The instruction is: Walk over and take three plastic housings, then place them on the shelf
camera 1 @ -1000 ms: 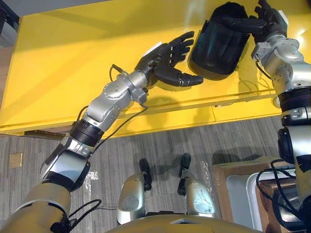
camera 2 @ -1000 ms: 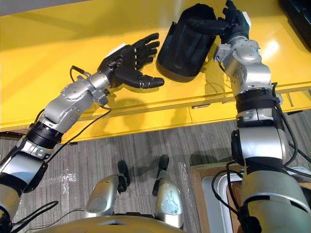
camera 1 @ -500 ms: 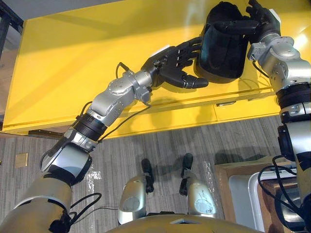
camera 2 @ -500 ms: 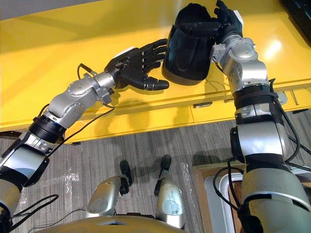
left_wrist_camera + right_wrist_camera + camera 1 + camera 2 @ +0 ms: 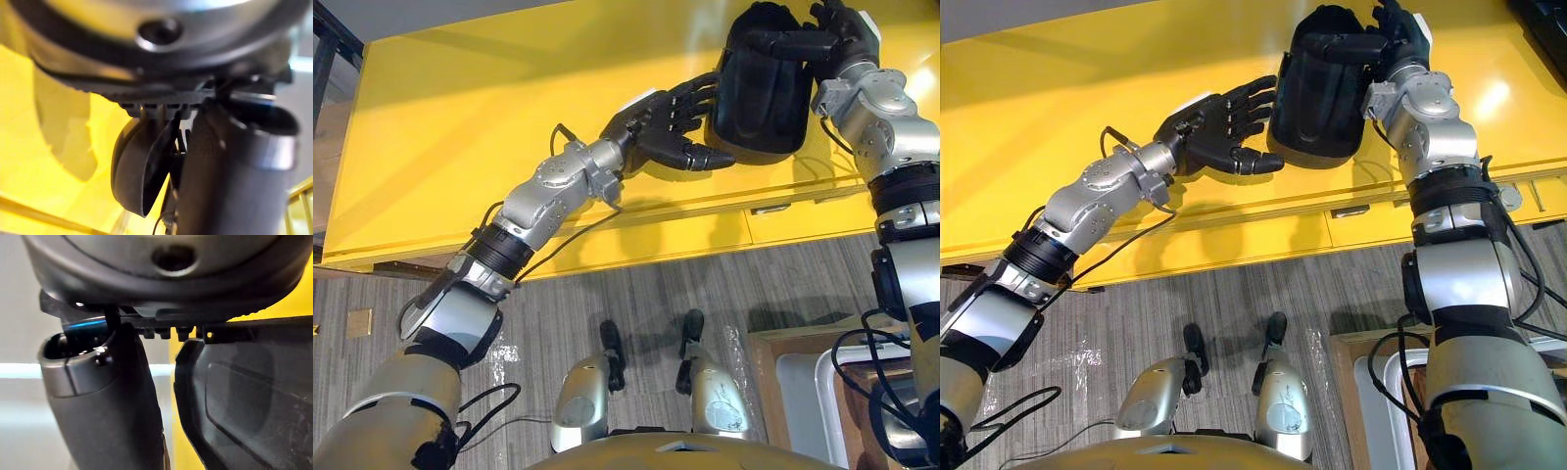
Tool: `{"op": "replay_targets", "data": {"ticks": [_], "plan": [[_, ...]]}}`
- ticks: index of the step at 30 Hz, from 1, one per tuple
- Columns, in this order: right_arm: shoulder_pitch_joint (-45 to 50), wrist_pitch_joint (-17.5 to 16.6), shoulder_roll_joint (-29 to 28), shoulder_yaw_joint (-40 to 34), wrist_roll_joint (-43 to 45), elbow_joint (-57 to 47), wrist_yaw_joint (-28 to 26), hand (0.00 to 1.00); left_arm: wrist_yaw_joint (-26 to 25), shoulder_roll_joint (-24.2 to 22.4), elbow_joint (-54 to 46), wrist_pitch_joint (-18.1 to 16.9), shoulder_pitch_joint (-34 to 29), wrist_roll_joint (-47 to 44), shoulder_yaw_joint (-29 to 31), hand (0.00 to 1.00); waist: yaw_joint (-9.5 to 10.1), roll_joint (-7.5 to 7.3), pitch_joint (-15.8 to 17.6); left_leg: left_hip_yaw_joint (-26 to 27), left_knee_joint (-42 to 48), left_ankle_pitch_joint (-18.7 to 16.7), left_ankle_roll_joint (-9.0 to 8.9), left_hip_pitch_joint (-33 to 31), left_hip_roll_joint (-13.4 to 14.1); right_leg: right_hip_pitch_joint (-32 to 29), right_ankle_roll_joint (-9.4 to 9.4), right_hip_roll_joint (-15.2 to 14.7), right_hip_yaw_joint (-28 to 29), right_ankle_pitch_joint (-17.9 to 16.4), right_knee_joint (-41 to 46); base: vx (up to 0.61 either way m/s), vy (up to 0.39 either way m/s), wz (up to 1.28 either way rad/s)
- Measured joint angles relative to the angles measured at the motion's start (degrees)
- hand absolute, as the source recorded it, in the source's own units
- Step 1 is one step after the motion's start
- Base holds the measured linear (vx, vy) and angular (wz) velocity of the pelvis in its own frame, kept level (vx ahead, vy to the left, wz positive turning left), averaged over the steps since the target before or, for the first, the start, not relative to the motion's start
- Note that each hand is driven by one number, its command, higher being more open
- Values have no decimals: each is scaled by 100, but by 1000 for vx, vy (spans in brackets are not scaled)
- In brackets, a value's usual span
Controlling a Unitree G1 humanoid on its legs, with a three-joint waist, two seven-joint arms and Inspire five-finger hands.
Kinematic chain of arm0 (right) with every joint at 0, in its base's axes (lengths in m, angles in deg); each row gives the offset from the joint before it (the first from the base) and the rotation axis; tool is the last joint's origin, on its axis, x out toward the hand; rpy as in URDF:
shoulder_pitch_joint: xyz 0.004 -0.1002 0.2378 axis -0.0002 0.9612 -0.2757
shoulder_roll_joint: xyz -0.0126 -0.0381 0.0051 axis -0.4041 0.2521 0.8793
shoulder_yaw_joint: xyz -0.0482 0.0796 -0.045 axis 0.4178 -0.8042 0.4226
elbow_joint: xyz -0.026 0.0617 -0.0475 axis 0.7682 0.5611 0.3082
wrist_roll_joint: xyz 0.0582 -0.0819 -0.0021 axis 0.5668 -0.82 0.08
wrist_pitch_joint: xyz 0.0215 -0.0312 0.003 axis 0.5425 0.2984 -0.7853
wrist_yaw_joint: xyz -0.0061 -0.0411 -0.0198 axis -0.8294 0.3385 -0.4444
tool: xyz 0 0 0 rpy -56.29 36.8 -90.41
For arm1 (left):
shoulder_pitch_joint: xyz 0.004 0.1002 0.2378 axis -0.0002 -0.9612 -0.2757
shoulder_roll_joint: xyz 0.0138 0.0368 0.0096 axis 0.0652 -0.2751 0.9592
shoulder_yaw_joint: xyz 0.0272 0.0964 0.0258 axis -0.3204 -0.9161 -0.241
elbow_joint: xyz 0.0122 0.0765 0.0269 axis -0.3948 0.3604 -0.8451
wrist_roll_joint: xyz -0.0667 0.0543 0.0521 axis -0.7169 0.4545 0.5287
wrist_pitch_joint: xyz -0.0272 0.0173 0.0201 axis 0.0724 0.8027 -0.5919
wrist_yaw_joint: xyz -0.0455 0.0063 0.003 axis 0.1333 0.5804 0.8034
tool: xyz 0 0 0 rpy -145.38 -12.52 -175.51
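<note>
The thumb of the open right hand (image 5: 842, 27) reaches across the top end of the black plastic housing (image 5: 759, 98), with the rest of the hand behind its far right side. The housing stands tilted over the far right part of the yellow worktop (image 5: 460, 127), rounded end up. I cannot tell whether its lower end rests on the surface or hangs just above it. The left hand (image 5: 651, 122) reaches in from the lower left across the worktop with its fingers (image 5: 690, 98) nearly straight and spread, not gripping. The tips are against the housing's left side, and the thumb (image 5: 705, 157) sticks out just below the housing's lower left edge. In the right wrist view the right thumb (image 5: 102, 411) stands beside the housing's dark textured wall (image 5: 249, 406), close to it with a narrow gap, yellow worktop behind. In the left wrist view the housing's curved black shell (image 5: 134, 166) shows just past the left thumb (image 5: 230, 171), yellow surface under it. The worktop's front edge carries a yellow drawer front with a small handle (image 5: 769, 209), near the right arm. Grey wood-pattern floor (image 5: 607, 284) lies below the worktop edge. At the lower right, by the right arm, a grey bin sits in a wooden frame (image 5: 798, 392), well apart from the housing.
</note>
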Motion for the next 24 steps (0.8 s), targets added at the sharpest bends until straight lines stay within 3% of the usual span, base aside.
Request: {"op": "replay_targets", "data": {"ticks": [11, 20, 24], "plan": [[-28, -107, -201, -3, 36, 200, -79, 100, -145, -117, 302, -80, 24, -249, 21, 100, -61, 3, -2, -29, -268, 158, -15, 183, -51, 97, -2, -5, -56, -3, -16, -4, 1, 2], [-41, -229, -232, 90, -29, 454, -209, 100, -149, -207, 511, -376, 29, -427, 65, 100, -87, 79, -47, -124, -548, 344, -22, 245, -100, 89, -3, -8, -144, -2, -42, 0, 6, 5], [-66, -468, -311, 135, -42, 621, -165, 100, -157, -280, 707, -499, 136, -449, 120, 100, -90, 85, -49, -149, -666, 423, -27, 272, -113, 85, -6, -3, -175, 1, -56, 2, 3, 3]]}}
